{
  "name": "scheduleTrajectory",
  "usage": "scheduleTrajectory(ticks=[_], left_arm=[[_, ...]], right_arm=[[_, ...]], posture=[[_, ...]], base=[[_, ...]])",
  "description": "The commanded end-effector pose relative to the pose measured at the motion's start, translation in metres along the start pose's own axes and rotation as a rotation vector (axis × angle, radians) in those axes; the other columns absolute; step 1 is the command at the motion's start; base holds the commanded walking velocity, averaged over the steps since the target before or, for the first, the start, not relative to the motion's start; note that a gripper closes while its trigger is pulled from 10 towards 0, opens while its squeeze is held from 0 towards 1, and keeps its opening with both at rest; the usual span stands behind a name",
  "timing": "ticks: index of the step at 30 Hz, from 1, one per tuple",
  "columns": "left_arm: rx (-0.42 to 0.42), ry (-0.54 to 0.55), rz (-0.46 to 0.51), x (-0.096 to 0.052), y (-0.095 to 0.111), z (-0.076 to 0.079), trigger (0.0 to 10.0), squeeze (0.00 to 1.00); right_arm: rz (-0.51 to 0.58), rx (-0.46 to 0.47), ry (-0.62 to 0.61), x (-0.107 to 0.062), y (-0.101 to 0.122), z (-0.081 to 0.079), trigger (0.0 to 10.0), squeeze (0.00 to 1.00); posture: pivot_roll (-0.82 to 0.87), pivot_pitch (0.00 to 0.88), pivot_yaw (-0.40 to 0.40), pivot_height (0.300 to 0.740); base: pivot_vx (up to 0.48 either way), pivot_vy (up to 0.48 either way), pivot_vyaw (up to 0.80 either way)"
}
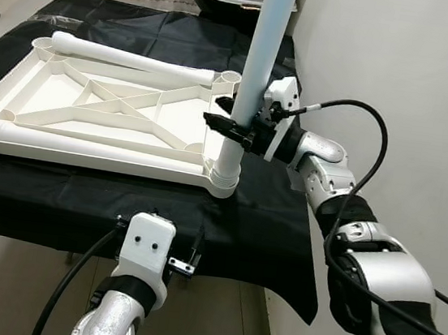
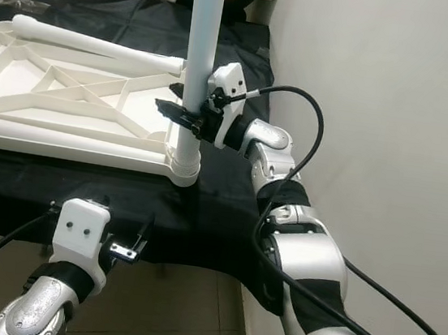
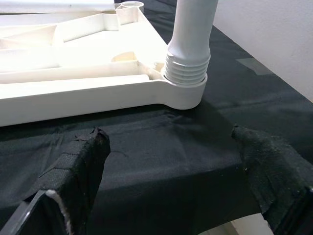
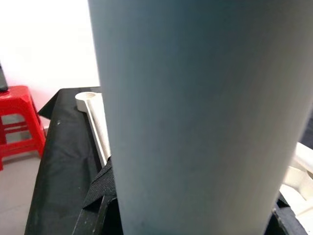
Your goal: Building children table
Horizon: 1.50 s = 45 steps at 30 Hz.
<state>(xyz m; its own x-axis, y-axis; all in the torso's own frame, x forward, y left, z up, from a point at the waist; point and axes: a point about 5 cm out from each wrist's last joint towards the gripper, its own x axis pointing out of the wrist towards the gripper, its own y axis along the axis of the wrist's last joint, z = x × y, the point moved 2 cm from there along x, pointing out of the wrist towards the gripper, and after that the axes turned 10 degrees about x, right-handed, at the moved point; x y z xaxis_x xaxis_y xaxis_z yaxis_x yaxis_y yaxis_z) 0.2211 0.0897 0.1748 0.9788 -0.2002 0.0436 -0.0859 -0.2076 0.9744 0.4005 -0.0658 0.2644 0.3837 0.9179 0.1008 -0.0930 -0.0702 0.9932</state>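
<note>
1. One white plastic tabletop [image 1: 108,112] lies upside down on a black cloth [image 1: 122,196], its ribbed underside facing up, with a round socket at each corner.
2. Three table legs are countable. One pale blue-white leg [image 1: 261,66] stands upright in the near-right corner socket [image 1: 224,180], its threaded collar seated in the socket's rim.
3. Two more legs lie flat across the underside: one along the far edge [image 1: 131,56] and one along the near edge [image 1: 88,145].
4. Of the other three sockets, the far-right one [image 1: 231,78] and the far-left one [image 1: 43,45] stand open; the near-left one stands open too.
5. The right gripper [image 1: 233,124] reaches in from the right and pinches the upright leg a little above its collar, one black finger on each side of the tube. In the right wrist view the tube sits close against the camera.
6. The left gripper [image 3: 171,147] hovers low at the near edge of the cloth, just in front of the seated leg, fingers [image 3: 83,161] spread wide and gripping nothing.
7. One red stool [image 4: 17,122] stands on the floor beyond the cloth in the right wrist view.
8. A plain white wall [image 1: 400,66] runs along the right side.
</note>
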Motion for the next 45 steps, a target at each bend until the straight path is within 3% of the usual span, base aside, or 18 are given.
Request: scheduleTrajectory(ticks=[1, 3, 11, 21, 26, 30, 34, 45], left_arm=[[0.008, -0.005, -0.01, 0.0, -0.002, 0.002, 10.0, 0.0], [0.009, -0.001, -0.01, 0.0, -0.002, 0.002, 10.0, 0.0], [0.008, 0.005, -0.001, 0.001, 0.001, 0.001, 10.0, 0.0], [0.012, 0.014, 0.003, 0.003, 0.002, -0.002, 10.0, 0.0], [0.014, 0.016, 0.005, 0.003, 0.002, -0.002, 10.0, 0.0], [0.016, 0.018, 0.006, 0.003, 0.002, -0.003, 10.0, 0.0], [0.019, 0.02, 0.005, 0.003, 0.003, -0.004, 10.0, 0.0], [0.023, 0.022, 0.005, 0.002, 0.003, -0.005, 10.0, 0.0]], right_arm=[[-0.159, 0.129, 0.074, -0.003, -0.046, -0.013, 10.0, 0.0], [-0.195, 0.187, 0.173, -0.005, -0.052, -0.021, 10.0, 0.0], [-0.237, 0.275, 0.352, -0.012, -0.063, -0.036, 10.0, 0.0], [-0.211, 0.289, 0.373, -0.004, -0.062, -0.041, 10.0, 0.0], [-0.156, 0.384, 0.43, 0.002, -0.058, -0.048, 10.0, 0.0], [-0.133, 0.406, 0.451, 0.005, -0.059, -0.052, 10.0, 0.0], [-0.127, 0.409, 0.479, 0.008, -0.06, -0.056, 10.0, 0.0], [-0.242, 0.283, 0.475, 0.005, -0.073, -0.06, 10.0, 0.0]], posture=[[0.22, 0.201, -0.13, 0.74], [0.21, 0.203, -0.132, 0.74], [0.22, 0.209, -0.134, 0.74], [0.22, 0.211, -0.134, 0.74], [0.22, 0.214, -0.137, 0.74], [0.23, 0.218, -0.139, 0.74], [0.23, 0.22, -0.14, 0.74], [0.23, 0.214, -0.139, 0.74]], base=[[0.0, 0.0, 0.0], [0.0, 0.0, 0.0], [0.0, 0.0, 0.0], [0.0, 0.0, 0.0], [0.0, 0.0, 0.0], [0.0, 0.0, 0.0], [0.0, 0.0, 0.0], [0.0, 0.0, 0.0]])
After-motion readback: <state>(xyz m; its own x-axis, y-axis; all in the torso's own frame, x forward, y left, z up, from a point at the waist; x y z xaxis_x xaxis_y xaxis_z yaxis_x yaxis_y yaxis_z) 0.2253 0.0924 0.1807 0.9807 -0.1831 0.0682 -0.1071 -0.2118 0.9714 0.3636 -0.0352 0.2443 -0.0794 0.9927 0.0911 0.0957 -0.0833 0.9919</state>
